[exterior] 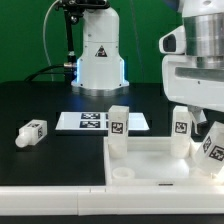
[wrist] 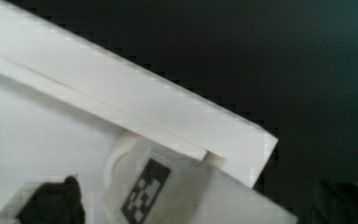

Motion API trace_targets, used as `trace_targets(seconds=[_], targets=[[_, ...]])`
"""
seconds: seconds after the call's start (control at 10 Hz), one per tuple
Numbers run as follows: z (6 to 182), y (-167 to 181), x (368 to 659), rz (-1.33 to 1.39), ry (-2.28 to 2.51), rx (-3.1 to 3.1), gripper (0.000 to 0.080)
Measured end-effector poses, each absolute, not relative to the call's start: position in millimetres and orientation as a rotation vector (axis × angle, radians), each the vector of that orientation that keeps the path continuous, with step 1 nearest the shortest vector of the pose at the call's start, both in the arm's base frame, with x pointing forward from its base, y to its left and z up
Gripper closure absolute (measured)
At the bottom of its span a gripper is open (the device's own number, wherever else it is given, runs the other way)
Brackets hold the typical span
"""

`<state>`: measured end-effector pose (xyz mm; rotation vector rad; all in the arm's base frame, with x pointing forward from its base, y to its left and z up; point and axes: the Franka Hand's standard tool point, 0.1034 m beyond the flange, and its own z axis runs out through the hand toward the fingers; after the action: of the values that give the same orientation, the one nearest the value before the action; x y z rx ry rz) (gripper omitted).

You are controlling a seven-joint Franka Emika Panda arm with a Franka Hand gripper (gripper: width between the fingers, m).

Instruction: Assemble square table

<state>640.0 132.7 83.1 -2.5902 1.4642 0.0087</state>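
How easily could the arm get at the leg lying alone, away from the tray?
Probably quite easily. The leg lies alone on the black table, nothing over or against it. The gripper is at the exterior view's right, beside another leg, so it must first cross over the tray.

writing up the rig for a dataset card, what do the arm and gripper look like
The arm is glossy white with chunky rounded links and a grey joint cap. Its base bears a triangular warning sticker, with a blue glow and black cables beside it. The gripper has dark fingers.
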Motion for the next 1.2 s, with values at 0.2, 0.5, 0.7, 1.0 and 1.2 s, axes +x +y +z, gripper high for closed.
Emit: trace_targets(seconds=[0.2,0.5,0.7,1.0,1.2], targets=[[82.5,132,640,-0.015,1.197,-2.734,0.0152],[77.4,125,639,-0.020,0.472,-3.005,0.0150],[76.9,119,641,-0.027,0.499,-2.998,0.0237],[75.3,114,640,-0.015,0.669,-2.970,0.0511],[75.5,114,641,-0.019,0.942,-2.892,0.0511]])
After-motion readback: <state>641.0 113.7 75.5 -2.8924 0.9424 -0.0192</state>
